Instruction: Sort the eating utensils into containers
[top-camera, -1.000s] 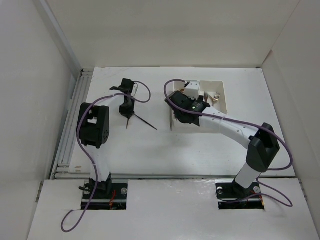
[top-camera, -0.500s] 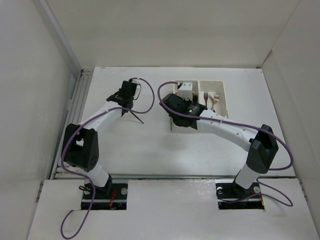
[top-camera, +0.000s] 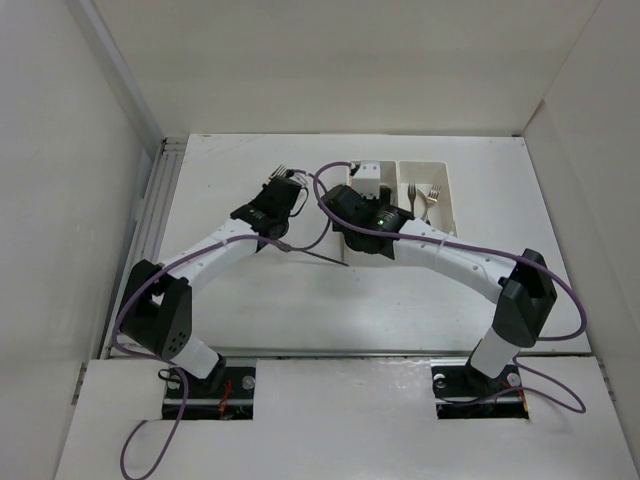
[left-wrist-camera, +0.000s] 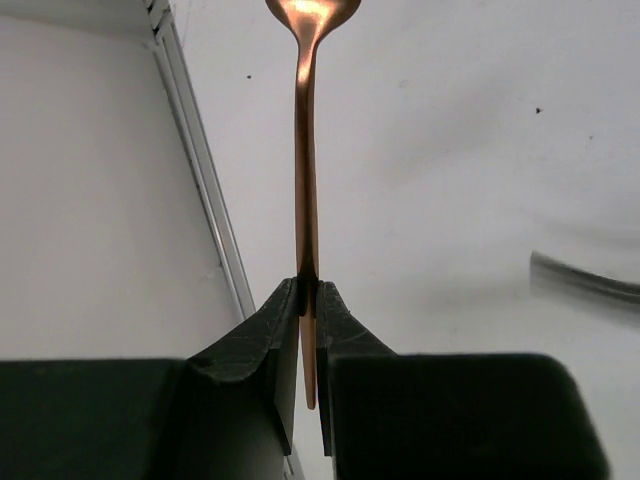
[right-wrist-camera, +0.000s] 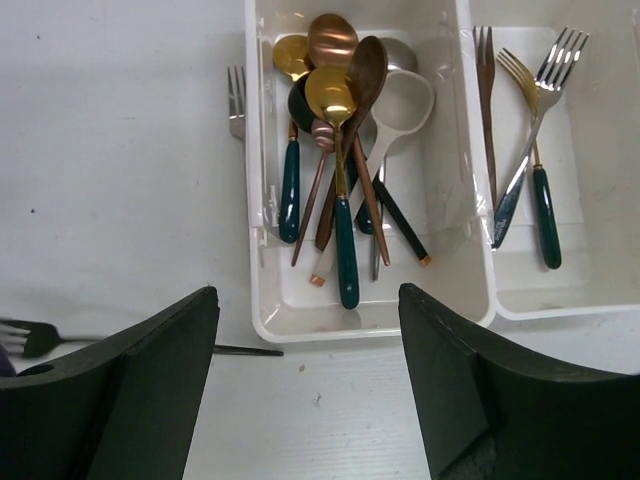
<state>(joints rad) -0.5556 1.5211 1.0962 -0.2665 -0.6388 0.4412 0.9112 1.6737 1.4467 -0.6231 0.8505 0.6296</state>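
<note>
My left gripper (left-wrist-camera: 308, 285) is shut on the thin handle of a copper utensil (left-wrist-camera: 306, 150), whose head is cut off by the top of the frame. In the top view this gripper (top-camera: 285, 187) hovers just left of the two joined white bins, and fork tines (top-camera: 278, 172) show beside it. My right gripper (right-wrist-camera: 305, 300) is open and empty above the near end of the left bin (right-wrist-camera: 262, 290), which holds several spoons (right-wrist-camera: 340, 130). The right bin (right-wrist-camera: 610, 305) holds three forks (right-wrist-camera: 535, 130). A black fork (right-wrist-camera: 150, 343) lies on the table in front of the left bin.
A silver fork (right-wrist-camera: 236, 100) lies on the table against the left bin's outer wall. The right arm (top-camera: 450, 255) reaches diagonally across the table to the bins. White walls enclose the table, and a rail (top-camera: 150, 230) runs along its left edge.
My left arm has risen, lifting the copper utensil off the table. The right gripper has shifted slightly left over the left bin.
</note>
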